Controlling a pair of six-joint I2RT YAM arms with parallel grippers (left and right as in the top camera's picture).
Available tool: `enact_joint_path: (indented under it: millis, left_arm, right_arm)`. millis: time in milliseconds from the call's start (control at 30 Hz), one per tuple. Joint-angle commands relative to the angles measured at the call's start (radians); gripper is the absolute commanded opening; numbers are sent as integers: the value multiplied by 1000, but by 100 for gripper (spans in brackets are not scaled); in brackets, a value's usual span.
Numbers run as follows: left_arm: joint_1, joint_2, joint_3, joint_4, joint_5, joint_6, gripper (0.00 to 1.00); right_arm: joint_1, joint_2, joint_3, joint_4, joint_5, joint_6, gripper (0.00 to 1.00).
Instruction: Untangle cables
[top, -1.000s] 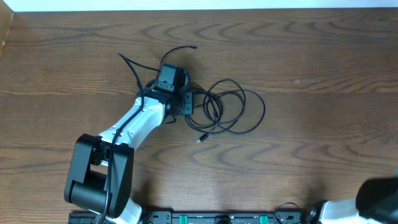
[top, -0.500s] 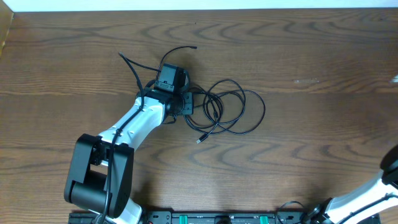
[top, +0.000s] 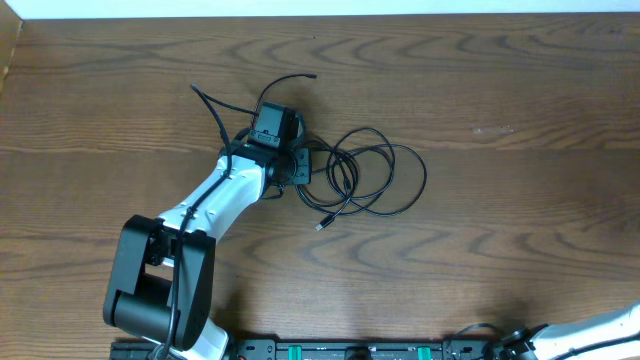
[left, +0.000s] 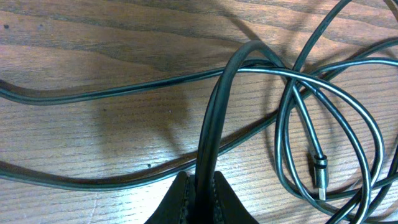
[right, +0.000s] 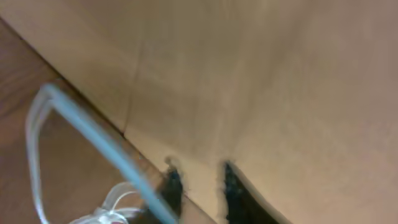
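Observation:
The black cable (top: 375, 172) lies in loose loops on the wooden table, its plug end (top: 322, 225) toward the front. At the left side of the loops my left gripper (top: 291, 166) is shut on a strand. In the left wrist view that black cable (left: 214, 124) rises from between the closed left gripper (left: 199, 190), and a metal plug (left: 319, 177) lies at the right. The right wrist view is blurred. There my right gripper (right: 202, 186) stands open with nothing in the gap. A white cable (right: 81, 124) runs just left of its left finger (right: 173, 186).
The left arm (top: 200, 215) reaches from the front left across the table (top: 500, 120). Only a white link of the right arm (top: 600, 335) shows at the bottom right edge. A pale surface (right: 280, 74) fills most of the right wrist view.
The right arm has swung down and out of the overhead view at the lower right. The left arm and the black cable loops have not moved.

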Motion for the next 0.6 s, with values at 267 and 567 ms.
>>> enact_joint_path:
  millis: [267,567]
  left_arm:
    - [-1,-9,8,-5,-20,9,9]
    - [-1,-9,8,7,-20,9,9]
  right_arm:
    - [19,-25,-23,-22,-130,163,96]
    - [119,-26,-23,-149,-139,590,97]
